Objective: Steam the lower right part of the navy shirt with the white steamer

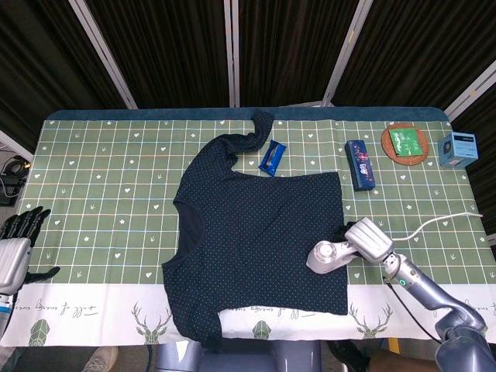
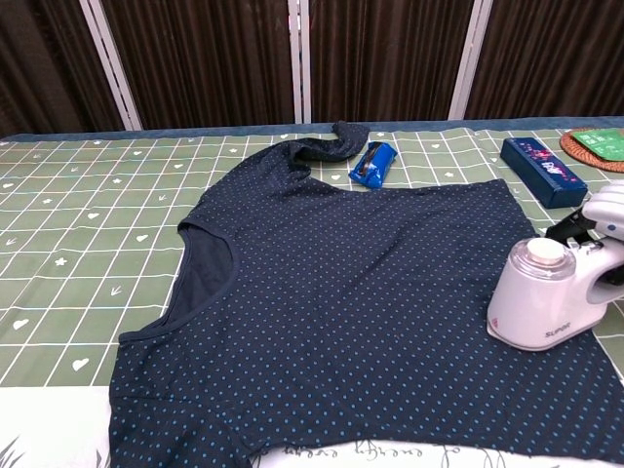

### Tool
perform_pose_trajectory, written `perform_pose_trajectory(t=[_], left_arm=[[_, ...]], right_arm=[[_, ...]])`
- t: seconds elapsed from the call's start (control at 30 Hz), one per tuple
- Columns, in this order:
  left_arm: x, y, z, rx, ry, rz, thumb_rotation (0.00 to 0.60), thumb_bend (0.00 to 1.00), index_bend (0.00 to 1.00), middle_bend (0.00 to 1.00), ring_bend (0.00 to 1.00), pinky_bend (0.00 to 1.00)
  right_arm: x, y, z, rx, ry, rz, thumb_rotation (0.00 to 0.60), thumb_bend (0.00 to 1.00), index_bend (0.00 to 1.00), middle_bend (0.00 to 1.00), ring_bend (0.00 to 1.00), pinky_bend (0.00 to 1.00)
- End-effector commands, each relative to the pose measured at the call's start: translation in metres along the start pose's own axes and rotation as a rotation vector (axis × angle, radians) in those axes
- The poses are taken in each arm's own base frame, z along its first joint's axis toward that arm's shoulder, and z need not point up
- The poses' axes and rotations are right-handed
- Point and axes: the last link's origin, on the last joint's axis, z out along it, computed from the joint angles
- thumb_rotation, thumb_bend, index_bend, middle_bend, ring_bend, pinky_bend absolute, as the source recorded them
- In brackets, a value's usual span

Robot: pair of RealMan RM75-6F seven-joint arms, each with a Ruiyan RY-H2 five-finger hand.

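Observation:
The navy dotted shirt lies flat across the middle of the table. My right hand grips the handle of the white steamer, which sits on the shirt's right edge, near the lower right corner. Its white cord trails off to the right. My left hand hangs at the table's left edge, fingers apart, holding nothing.
A blue snack packet lies by the shirt's upper sleeve. A dark blue box, a round coaster with a green packet and a small blue box sit at the back right.

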Motion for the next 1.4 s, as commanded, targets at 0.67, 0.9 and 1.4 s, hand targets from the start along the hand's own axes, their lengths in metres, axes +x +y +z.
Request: perform_pose_trajectory(t=[0.67, 0.9, 1.4], left_arm=[[0.001, 0.0, 0.0, -0.003, 0.001, -0.005, 0.6, 0.0, 0.0, 0.0, 0.0, 0.0], [0.001, 0.0, 0.0, -0.003, 0.003, -0.005, 0.6, 0.0, 0.0, 0.0, 0.0, 0.0], [0.001, -0.001, 0.0, -0.003, 0.003, -0.002, 0.6, 0.0, 0.0, 0.0, 0.0, 0.0]], right_arm=[[-0.012, -0.058, 0.021, 0.221, 0.044, 0.047, 0.6, 0.82, 0.83, 0.68, 0.67, 0.89], [-0.012, -0.081, 0.027, 0.323, 0.068, 0.045, 0.6, 0.82, 0.83, 0.68, 0.67, 0.89], [-0.01, -0.067, 0.022, 0.288, 0.065, -0.023, 0.6, 0.82, 0.83, 0.68, 0.67, 0.89]])
